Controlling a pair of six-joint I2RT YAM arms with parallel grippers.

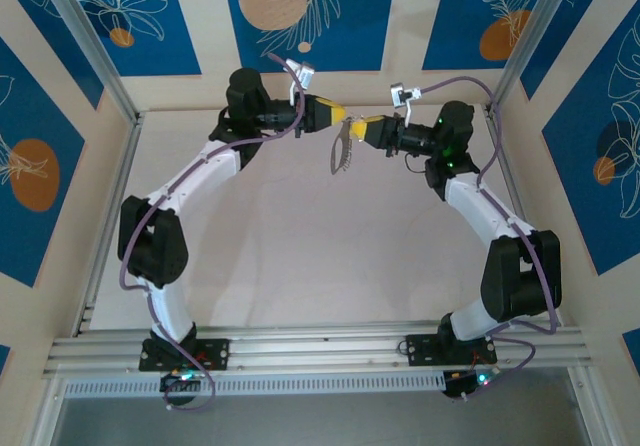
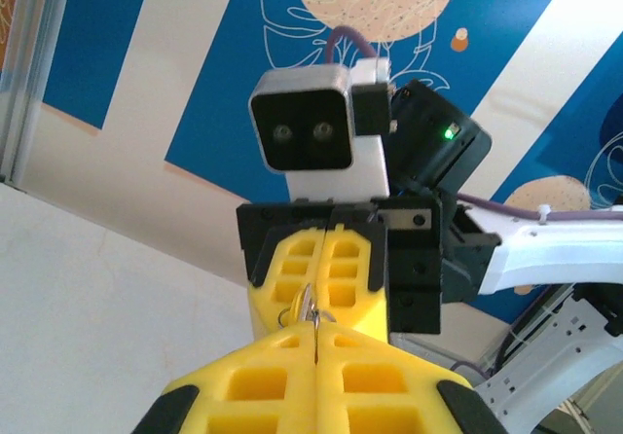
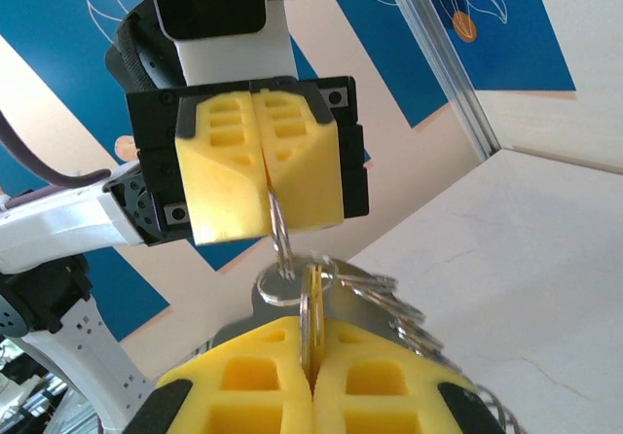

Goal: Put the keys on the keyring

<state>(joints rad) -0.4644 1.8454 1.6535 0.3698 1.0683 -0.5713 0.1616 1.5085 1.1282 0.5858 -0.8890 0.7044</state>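
Note:
Both arms meet above the far middle of the table. My left gripper [image 1: 338,115] is shut on the keyring [image 3: 279,232], which shows edge-on as two thin grey wires poking out of its yellow fingers [image 3: 229,166]. Tip to tip with it, my right gripper [image 1: 360,126] is shut on a thin wire ring, seen edge-on, and a flat grey piece with a long opening and a row of small rings along its edge dangles below the fingertips. A small ring [image 3: 274,286] links what the two grippers hold. In the left wrist view the thin wire [image 2: 315,329] runs from my shut left gripper [image 2: 316,344] toward the right gripper [image 2: 324,283].
The pale table [image 1: 300,256] lies well below the grippers. Aluminium posts [image 1: 90,46] stand at the back corners before blue-patterned walls. A metal rail [image 1: 320,346] with the arm bases runs along the near edge.

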